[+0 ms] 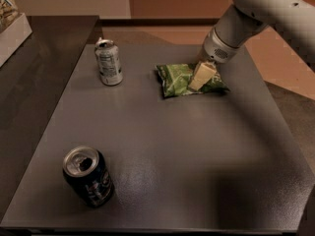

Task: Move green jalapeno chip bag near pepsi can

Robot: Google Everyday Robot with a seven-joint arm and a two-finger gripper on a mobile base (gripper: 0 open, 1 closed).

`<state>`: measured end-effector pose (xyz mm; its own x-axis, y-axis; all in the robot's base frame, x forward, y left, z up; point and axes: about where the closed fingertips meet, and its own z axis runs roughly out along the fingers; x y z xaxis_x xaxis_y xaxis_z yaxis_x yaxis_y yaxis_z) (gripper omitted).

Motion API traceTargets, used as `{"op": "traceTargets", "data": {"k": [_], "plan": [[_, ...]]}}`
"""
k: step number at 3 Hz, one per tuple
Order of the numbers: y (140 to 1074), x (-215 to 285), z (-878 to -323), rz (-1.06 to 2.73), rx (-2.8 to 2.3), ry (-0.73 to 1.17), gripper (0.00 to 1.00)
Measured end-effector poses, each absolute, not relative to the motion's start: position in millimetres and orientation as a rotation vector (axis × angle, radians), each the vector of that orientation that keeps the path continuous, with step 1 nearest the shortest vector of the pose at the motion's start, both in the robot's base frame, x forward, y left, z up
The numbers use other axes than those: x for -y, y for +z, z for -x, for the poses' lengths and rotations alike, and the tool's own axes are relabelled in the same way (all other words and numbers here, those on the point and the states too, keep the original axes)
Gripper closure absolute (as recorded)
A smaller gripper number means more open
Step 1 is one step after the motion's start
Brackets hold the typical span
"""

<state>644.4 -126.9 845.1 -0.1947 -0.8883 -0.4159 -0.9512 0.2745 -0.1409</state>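
The green jalapeno chip bag (174, 80) lies flat on the grey table (197, 156), towards the back and right of centre. My gripper (199, 78) comes down from the upper right on the white arm. Its cream tip sits on or just over the right half of the bag and hides part of it. The pepsi can (88, 177), dark navy with a silver opened top, stands upright near the front left corner of the table, far from the bag.
A silver-white can with small print (109, 62) stands upright at the back left of the table. A white box (12, 31) sits on the dark counter at the far left. The table's right edge borders an orange-brown floor.
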Motion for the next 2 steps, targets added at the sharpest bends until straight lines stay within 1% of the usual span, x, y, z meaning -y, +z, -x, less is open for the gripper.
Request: {"op": "traceTargets", "data": {"k": [2], "plan": [[872.3,123.9,-628.1,1.706,-2.068,0.25,0.88]]}}
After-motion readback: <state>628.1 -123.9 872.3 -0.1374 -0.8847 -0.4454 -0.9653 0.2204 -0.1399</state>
